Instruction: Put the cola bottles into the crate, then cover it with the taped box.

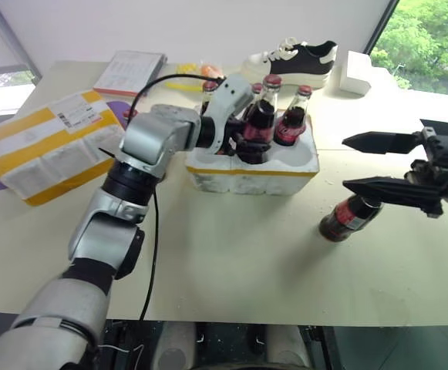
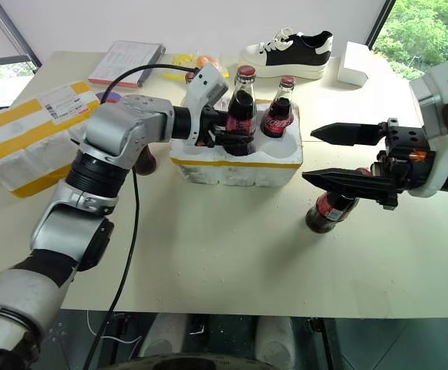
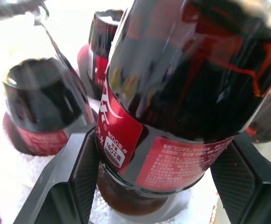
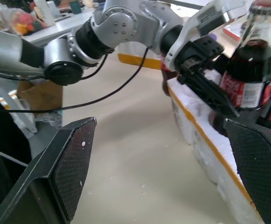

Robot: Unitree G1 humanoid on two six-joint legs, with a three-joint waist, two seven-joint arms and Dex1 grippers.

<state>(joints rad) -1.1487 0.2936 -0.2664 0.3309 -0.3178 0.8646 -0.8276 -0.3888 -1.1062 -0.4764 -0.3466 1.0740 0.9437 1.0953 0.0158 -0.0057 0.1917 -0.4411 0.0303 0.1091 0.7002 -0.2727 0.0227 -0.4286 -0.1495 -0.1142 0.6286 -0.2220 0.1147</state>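
Note:
The crate, a low white foam tray with a yellow band, sits mid-table. My left gripper reaches over its near-left side and is shut on a cola bottle, whose base sits at a round well. Three more cola bottles stand in the wells beside it. Another dark bottle shows behind my left forearm, next to the crate. To the right my right gripper is open and holds nothing. Just under its lower finger a cola bottle stands on the table. The taped box lies at the far left.
A black-and-white shoe and a small white block lie at the back right. A booklet and yellow and orange items lie at the back. A black cable hangs along my left arm.

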